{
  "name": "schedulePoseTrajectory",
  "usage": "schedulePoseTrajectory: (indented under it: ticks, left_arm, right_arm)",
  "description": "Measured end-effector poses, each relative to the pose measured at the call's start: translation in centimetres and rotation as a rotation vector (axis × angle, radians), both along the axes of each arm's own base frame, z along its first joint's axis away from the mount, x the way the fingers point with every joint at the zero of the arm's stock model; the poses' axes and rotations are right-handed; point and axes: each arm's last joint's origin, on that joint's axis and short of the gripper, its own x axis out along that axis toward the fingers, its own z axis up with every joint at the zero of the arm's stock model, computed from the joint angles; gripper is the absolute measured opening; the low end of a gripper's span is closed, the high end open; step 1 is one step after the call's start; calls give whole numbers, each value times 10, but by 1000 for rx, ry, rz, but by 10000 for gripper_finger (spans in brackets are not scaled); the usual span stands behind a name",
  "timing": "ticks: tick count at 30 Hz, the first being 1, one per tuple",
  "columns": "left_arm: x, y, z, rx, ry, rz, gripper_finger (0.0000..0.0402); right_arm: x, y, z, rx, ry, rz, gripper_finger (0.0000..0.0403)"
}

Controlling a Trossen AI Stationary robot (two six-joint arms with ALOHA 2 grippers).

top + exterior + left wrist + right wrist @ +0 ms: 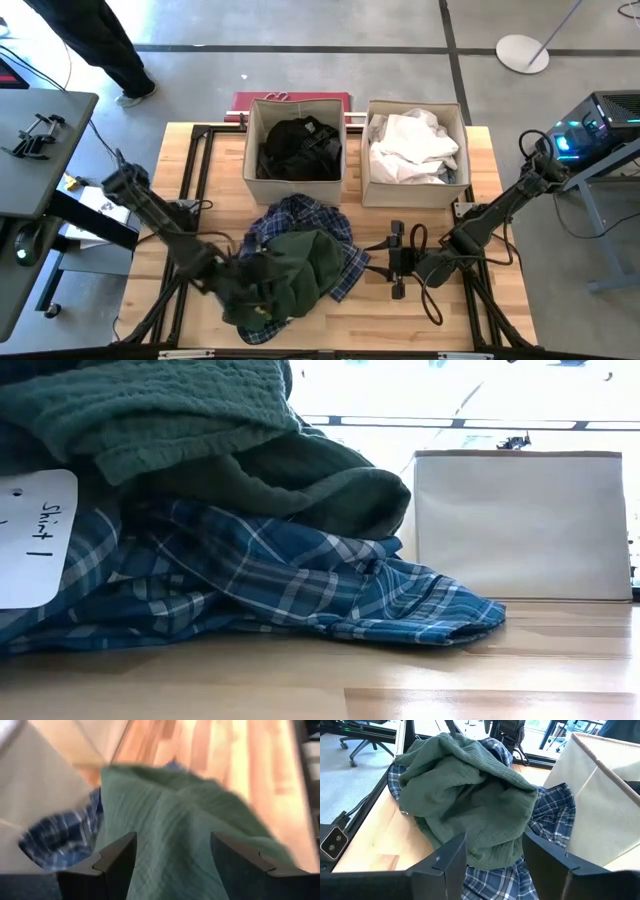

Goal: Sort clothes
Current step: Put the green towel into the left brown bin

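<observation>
Wood desk (470, 330) carried two beige boxes (295, 178) at far edge; blue plaid shirt (345, 270) lay w/ green piece (300, 270) atop.

Crumpled dark green piece (300, 272) heaped atop rumpled blue plaid shirt (302, 218)

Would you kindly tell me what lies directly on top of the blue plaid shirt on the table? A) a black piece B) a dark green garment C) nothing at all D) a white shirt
B: the dark green garment is heaped on the blue plaid shirt, while the black piece and white shirts sit in the beige boxes.
</observation>
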Motion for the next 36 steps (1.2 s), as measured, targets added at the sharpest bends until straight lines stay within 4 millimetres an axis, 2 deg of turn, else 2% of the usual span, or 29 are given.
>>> schedulePoseTrajectory:
  ticks: [6,9,12,15,16,18,20,23,26,29,32,36]
  left_arm:
    - [34,1,-58,-114,265,30,239]
    - [47,-3,-85,-124,366,-8,215]
    - [54,-4,-100,-139,415,-49,146]
    - [54,0,-100,-139,458,-77,42]
    - [52,2,-96,-140,475,-77,23]
    - [49,8,-77,-121,490,-39,17]
    - [48,12,-43,-56,430,-5,11]
    - [44,12,22,82,234,-23,4]
    - [35,13,87,298,-9,-25,3]
    - [22,22,141,557,-174,68,2]
    - [12,40,181,784,-200,214,1]
    - [4,78,214,943,-93,343,1]
  right_arm:
    - [0,0,0,-4,0,2,179]
    - [0,0,0,-3,1,2,179]
    - [0,0,0,-4,1,2,179]
    - [0,0,0,-7,1,3,179]
    - [0,0,0,-6,1,3,179]
    - [0,0,0,0,0,0,179]
    - [0,0,0,1,0,1,179]
    - [0,0,0,1,0,1,179]
    - [0,0,0,4,-4,1,179]
    - [0,0,1,6,-6,1,179]
    - [0,1,1,9,-10,1,179]
    - [0,1,1,5,-11,3,179]
